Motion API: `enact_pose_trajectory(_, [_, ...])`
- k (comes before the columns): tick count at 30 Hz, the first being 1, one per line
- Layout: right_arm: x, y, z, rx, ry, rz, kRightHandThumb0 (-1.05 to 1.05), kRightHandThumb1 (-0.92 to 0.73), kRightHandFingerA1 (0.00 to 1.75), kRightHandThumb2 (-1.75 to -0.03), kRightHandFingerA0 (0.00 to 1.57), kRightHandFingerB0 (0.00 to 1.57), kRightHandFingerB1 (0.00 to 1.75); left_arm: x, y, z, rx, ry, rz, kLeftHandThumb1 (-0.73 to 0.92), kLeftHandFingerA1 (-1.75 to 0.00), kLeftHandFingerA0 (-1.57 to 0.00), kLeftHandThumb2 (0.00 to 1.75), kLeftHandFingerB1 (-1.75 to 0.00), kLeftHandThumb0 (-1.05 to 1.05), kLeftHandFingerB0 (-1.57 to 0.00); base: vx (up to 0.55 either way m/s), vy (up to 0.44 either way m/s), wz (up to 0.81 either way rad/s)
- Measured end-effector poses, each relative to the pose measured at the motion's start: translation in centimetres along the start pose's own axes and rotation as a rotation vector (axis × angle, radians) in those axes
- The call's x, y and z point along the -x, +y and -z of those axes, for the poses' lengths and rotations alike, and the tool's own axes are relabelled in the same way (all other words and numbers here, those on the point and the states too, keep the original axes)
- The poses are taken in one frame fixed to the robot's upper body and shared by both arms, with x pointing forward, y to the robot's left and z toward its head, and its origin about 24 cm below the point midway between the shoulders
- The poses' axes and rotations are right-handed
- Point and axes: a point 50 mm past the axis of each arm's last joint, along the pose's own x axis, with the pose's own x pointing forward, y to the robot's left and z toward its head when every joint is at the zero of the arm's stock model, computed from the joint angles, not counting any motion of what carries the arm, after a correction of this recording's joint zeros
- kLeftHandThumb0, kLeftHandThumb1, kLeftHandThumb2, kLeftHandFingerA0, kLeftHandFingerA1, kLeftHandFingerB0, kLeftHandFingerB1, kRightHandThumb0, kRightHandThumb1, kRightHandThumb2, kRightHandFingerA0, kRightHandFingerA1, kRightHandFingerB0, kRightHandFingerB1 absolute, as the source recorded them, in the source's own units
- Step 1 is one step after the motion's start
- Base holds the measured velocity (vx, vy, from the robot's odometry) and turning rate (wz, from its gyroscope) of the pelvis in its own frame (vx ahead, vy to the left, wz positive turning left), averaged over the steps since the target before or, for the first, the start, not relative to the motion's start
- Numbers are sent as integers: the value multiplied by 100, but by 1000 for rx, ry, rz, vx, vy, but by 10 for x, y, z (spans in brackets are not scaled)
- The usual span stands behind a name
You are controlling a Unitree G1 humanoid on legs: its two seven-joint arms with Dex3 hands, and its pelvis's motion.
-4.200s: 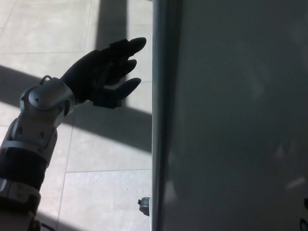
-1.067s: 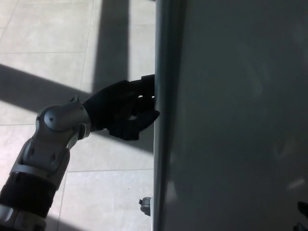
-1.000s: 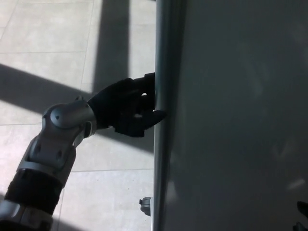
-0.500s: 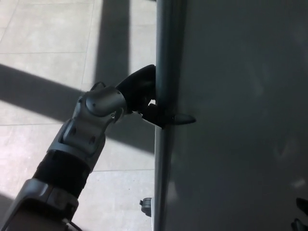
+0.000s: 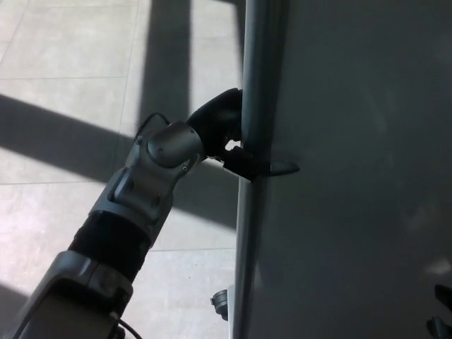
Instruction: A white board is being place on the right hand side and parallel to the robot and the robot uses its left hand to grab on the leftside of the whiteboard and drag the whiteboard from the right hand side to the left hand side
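Tiled floor (image 5: 70, 106); hand (image 5: 229, 138) (left) gripping whiteboard (image 5: 353, 176)

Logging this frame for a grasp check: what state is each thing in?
whiteboard: upright, its left edge gripped.
left hand: shut on the whiteboard's left frame, thumb over the front face.
right hand: too little of it in view to tell.
castor: on the tiled floor.

Hard sunlight falls on the tiled floor (image 5: 63, 42) in bright patches, cut by dark, sharp-edged bands of shadow running diagonally and straight away on the left. The whiteboard (image 5: 353, 176) on the right sits in dim grey shade, with faint pale reflections. The left hand (image 5: 229, 138) reads as near-black silhouette. Focus is slightly soft throughout.
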Motion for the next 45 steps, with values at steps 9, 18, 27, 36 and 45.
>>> enact_pose_trajectory(9, [-4,1,-5,22,-12,-12,-66,-88,38,-66,33,18,29,0,-3,3,-21,-42,-122,51,-99,-118,84,-68,-47,-84,0,0,0])
enact_pose_trajectory(18, [-5,0,-7,40,-15,-5,-68,-74,46,-92,27,16,40,5,0,11,-12,-79,-182,55,-74,-113,56,-53,-39,-92,0,0,0])
enact_pose_trajectory(27, [-6,0,-8,41,-18,-3,-70,-73,46,-91,26,17,41,19,17,26,84,-81,-237,54,-87,-111,56,-52,-37,-87,0,0,0])
enact_pose_trajectory(36, [-7,0,-9,42,-20,0,-71,-73,46,-92,26,16,41,35,39,36,74,-80,-265,53,-71,-113,57,-52,-38,-87,0,0,0])
enact_pose_trajectory(45, [-7,0,-9,47,-20,2,-67,-87,38,-66,34,19,30,52,53,46,68,-71,-310,53,-73,-114,56,-53,-36,-88,0,0,0])
